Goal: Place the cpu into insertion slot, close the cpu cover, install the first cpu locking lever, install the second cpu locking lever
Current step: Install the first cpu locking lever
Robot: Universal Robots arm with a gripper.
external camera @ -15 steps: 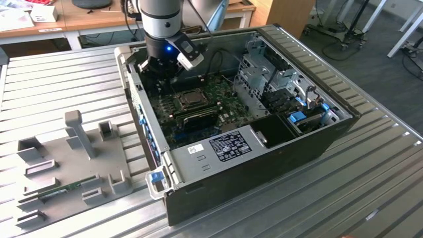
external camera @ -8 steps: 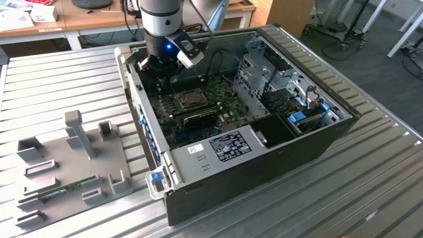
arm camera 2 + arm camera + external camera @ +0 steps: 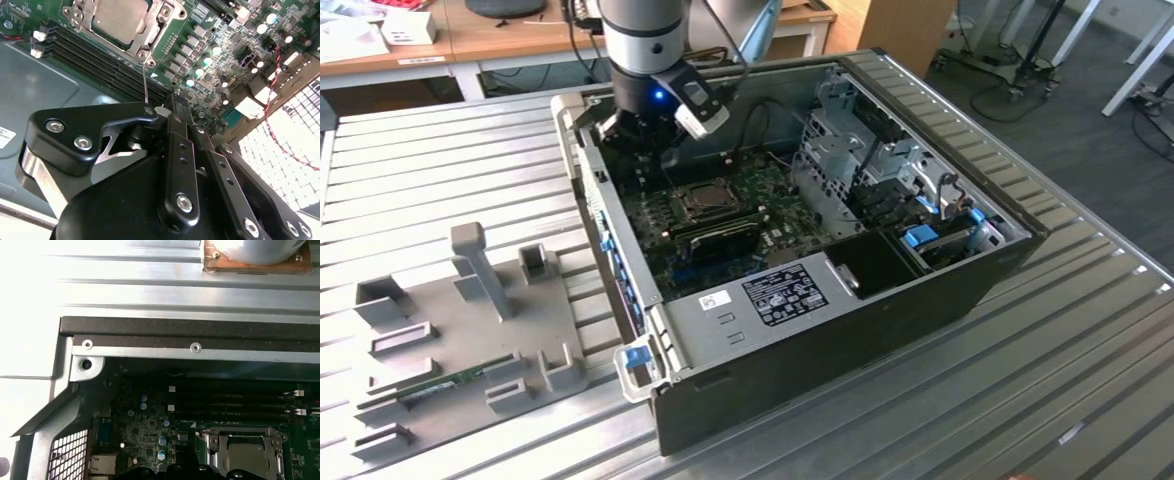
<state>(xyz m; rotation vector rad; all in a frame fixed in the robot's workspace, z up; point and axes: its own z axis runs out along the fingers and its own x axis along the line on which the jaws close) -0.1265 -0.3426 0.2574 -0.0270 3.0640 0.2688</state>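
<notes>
The cpu (image 3: 117, 20) was seated in the insertion slot (image 3: 166, 12) beneath the closed cpu cover (image 3: 141, 44), and the gripper (image 3: 161, 109), fingers (image 3: 145, 113) drawn together, was held at the free end of a locking lever (image 3: 145, 82) whose long axis ran back to that slot, mid-motherboard (image 3: 220, 30).

We see a dull grey cpu (image 3: 120, 17), a silvery cpu cover (image 3: 156, 31) and a green motherboard (image 3: 220, 25) with black memory slots (image 3: 100, 65). The gripper (image 3: 172, 107) is glossy black, the twisted wire (image 3: 275, 85) red and black. The table (image 3: 440, 170) is silver-grey with ribbed stripes; the fixture tray (image 3: 454, 345) on it is plain grey.
</notes>
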